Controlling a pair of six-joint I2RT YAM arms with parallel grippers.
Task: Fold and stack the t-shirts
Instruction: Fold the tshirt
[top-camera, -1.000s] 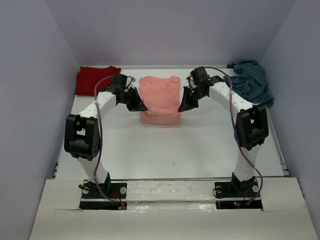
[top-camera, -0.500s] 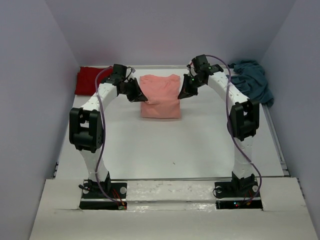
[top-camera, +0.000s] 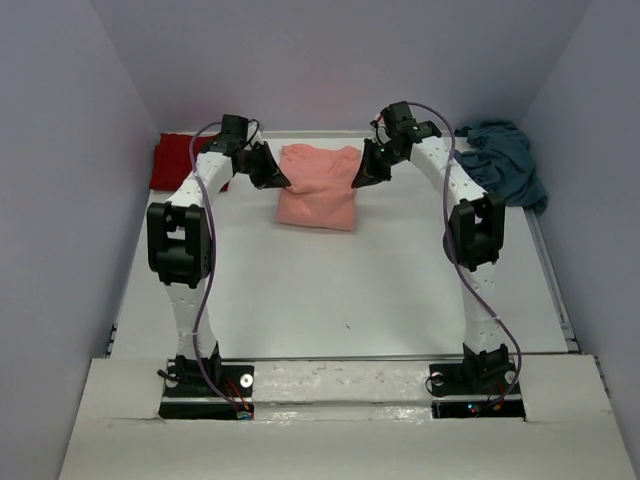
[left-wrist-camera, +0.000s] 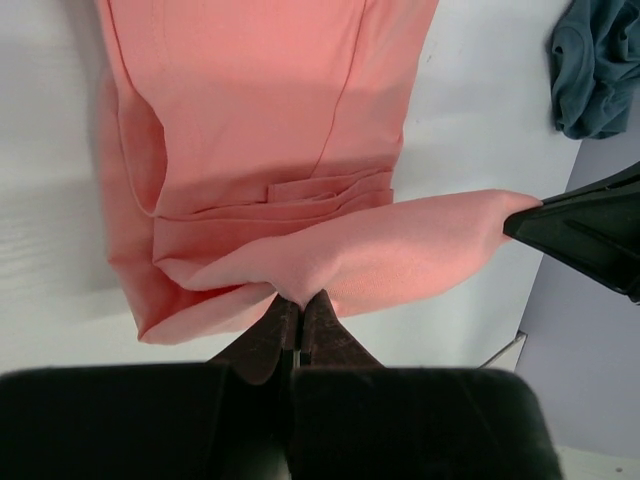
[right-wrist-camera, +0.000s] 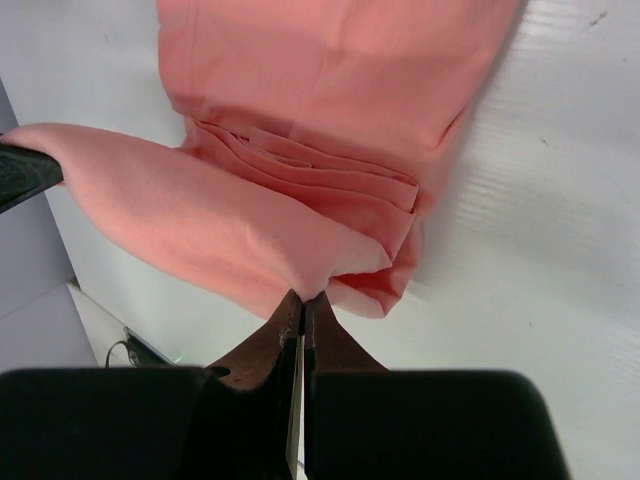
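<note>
The salmon-pink t-shirt lies partly folded at the table's far middle. My left gripper is shut on its left corner, and my right gripper is shut on its right corner. Both hold the same edge lifted above the rest of the shirt. The left wrist view shows my left gripper pinching the pink cloth, with the right gripper's tip at the right. The right wrist view shows my right gripper pinching the cloth. The dark red t-shirt lies at the far left. The teal-blue t-shirt is crumpled at the far right.
Purple-grey walls close in the table on the left, back and right. The white table stretches bare from the shirts to the arm bases. The teal shirt also shows at the left wrist view's upper right corner.
Both grippers have moved away from the arm bases toward the back wall, carrying the pink shirt's held edge. The folded shirt now lies shorter and farther back.
</note>
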